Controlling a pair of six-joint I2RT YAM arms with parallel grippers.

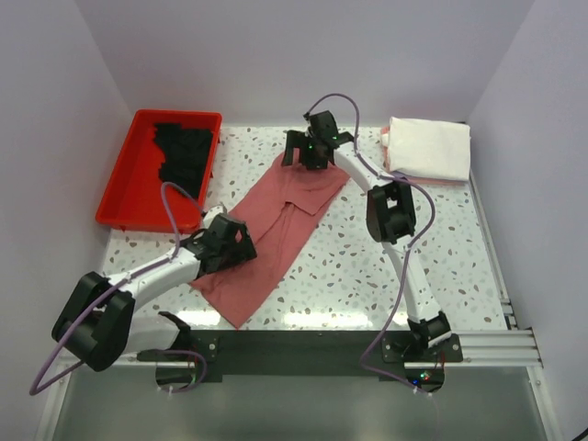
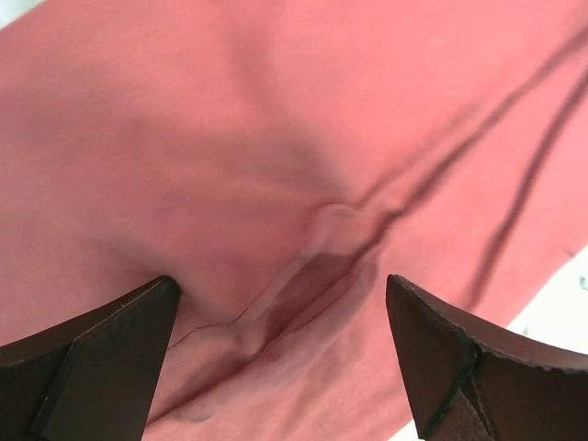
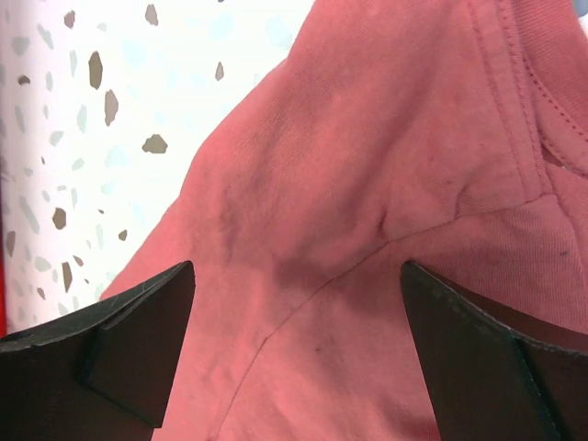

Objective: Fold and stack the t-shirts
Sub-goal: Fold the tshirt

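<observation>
1. Mounting rail (image 1: 303,354): runs along the near edge of the speckled table (image 1: 367,276) and carries both arm bases side by side.
2. Red tray (image 1: 138,219): sits at the far left corner of the table. Black t-shirts (image 1: 184,152) lie in it in a loose heap toward its far right side.
3. Left gripper (image 1: 230,237): reaches in from the near left and sits over the left edge of the dusty-rose t-shirt (image 1: 276,230), just beside the tray's near right corner.
4. Left wrist view: the left gripper (image 2: 280,285) has its fingers (image 2: 92,358) spread wide. They pinch nothing. Rose cloth with a raised wrinkle (image 2: 326,248) fills the gap between them. Whether the fingertips touch the cloth cannot be told.
5. Dusty-rose t-shirt: lies spread on the table centre, set diagonally from near left to far right, with a lengthwise crease down the middle.
6. Right gripper (image 1: 308,147): is positioned over the far end of the same shirt.
7. Right wrist view: the right gripper (image 3: 296,271) has its fingers (image 3: 487,349) spread wide, gripping nothing. Below them lie the shirt's shoulder seam and ribbed collar (image 3: 519,83).
8. White t-shirt (image 1: 429,147): lies folded at the far right corner, well apart from both grippers.
</observation>
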